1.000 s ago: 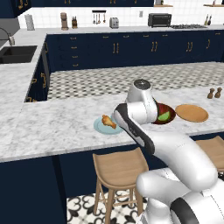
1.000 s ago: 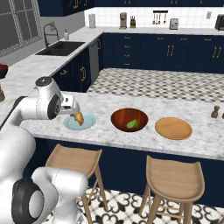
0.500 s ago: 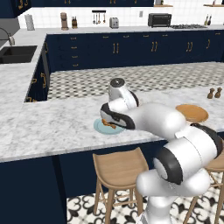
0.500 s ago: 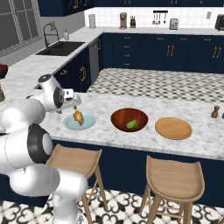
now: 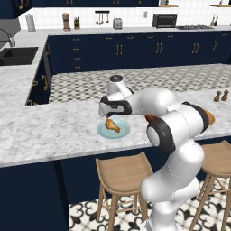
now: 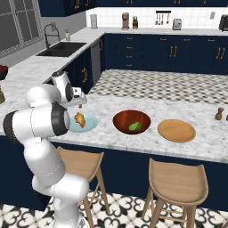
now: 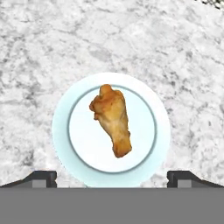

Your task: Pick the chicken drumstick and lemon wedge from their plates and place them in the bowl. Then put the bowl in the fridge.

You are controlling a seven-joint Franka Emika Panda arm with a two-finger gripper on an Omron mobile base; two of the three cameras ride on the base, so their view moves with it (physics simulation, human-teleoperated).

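Your gripper (image 7: pixel 112 177), already near the plate a moment earlier, hung spread directly above the chicken drumstick (image 7: pixel 112 118) lying on its light-blue plate (image 7: pixel 151 157) on the surface (image 7: pixel 52 48), so descent and grasp remained.

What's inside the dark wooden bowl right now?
The lemon wedge lies inside the bowl, near its front. The near wall hides a strip of the bowl's floor. The chicken drumstick sits on the light-blue plate.
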